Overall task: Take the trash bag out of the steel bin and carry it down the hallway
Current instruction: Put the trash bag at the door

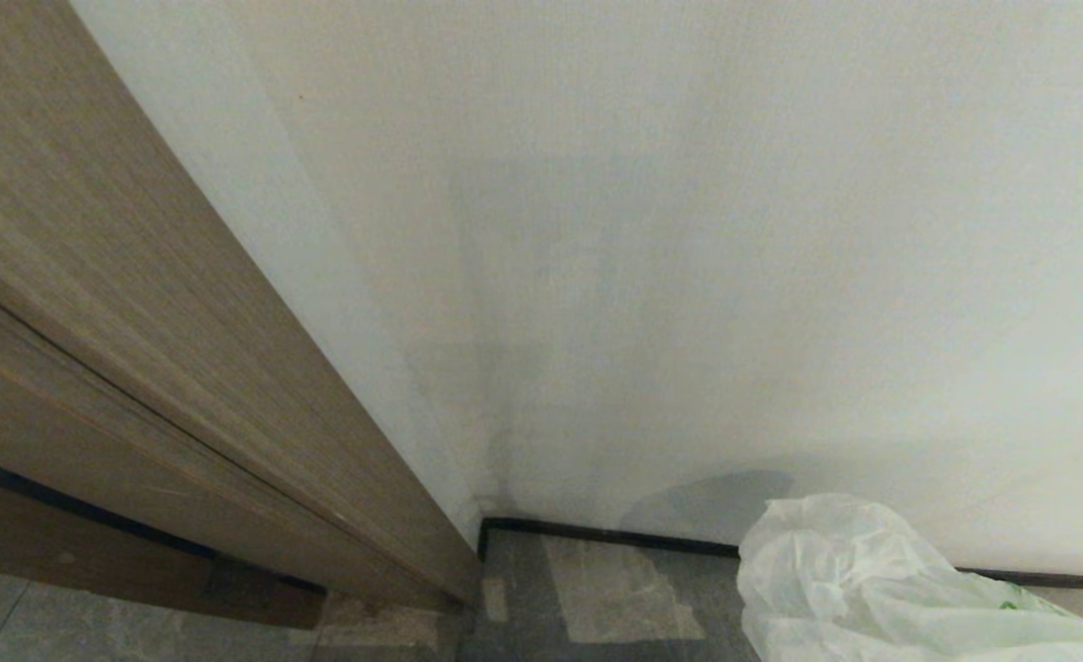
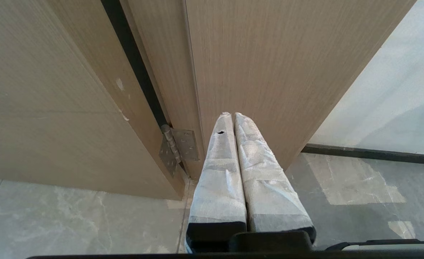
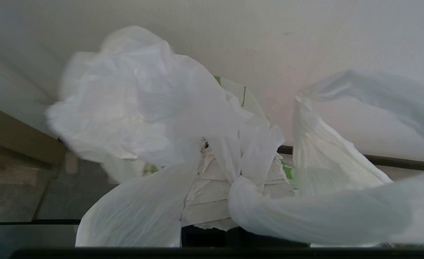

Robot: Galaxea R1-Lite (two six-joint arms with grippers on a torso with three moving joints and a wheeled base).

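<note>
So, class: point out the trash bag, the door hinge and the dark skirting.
trash bag (image 1: 836, 570): head view, its crinkled upper bulge.
door hinge (image 2: 177, 147): left wrist view, its metal leaf.
dark skirting (image 1: 597, 533): head view, the strip at the wall's foot.

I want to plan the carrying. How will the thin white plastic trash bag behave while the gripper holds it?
The thin, crinkled white plastic trash bag is probably floppy: it billows around the right gripper, which is shut on it. Loose folds look blurred, so it likely swings. The film seems slippery and easy to tear.

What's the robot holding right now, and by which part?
The right gripper is shut on the trash bag, pinching its bunched top. The left gripper holds nothing.
</note>
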